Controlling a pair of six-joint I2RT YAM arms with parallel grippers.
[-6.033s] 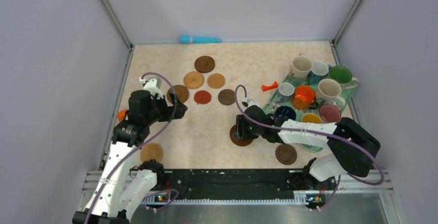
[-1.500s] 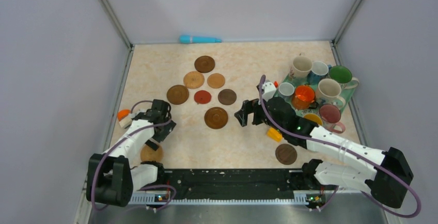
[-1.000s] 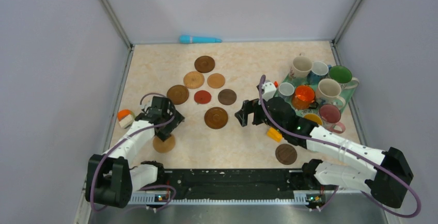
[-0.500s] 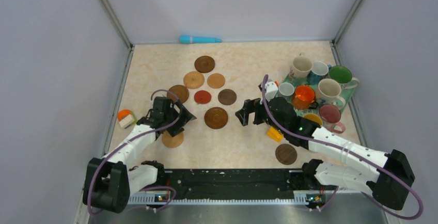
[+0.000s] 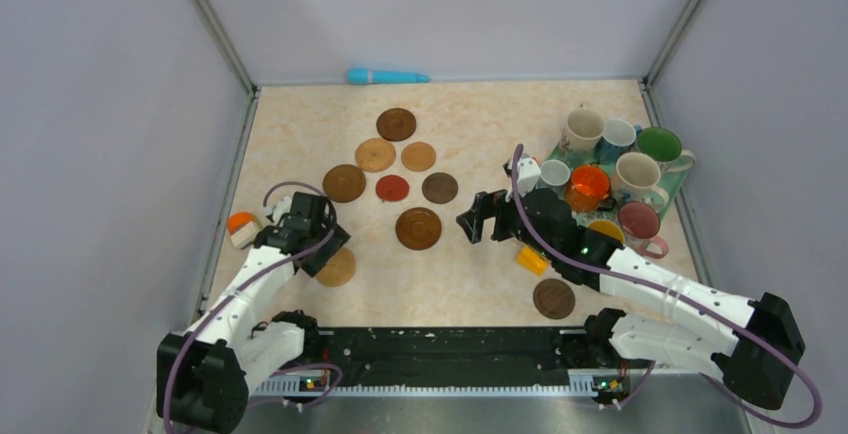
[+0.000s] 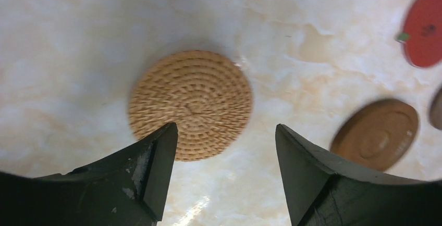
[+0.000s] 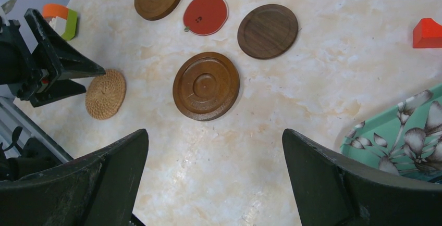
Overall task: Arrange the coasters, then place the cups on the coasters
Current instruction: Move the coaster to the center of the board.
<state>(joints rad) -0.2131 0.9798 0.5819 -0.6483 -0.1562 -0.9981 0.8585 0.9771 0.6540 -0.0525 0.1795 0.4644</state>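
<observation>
Top view: bare table (image 5: 440, 284) lay open at 3 o'clock of the left gripper (image 6: 224, 128), with the table's left edge near at 9 o'clock. Jaws parted, grasping nothing. The woven coaster (image 6: 190, 103) lay flat just beyond the fingertips, at 12 o'clock in the wrist view. Right gripper (image 7: 215, 132) was spread wide and empty, with the ridged coaster (image 7: 206, 85) at its 12 o'clock.

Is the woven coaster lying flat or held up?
Flat: the woven coaster lies on the table, and the left hand is open, not gripping.
</observation>
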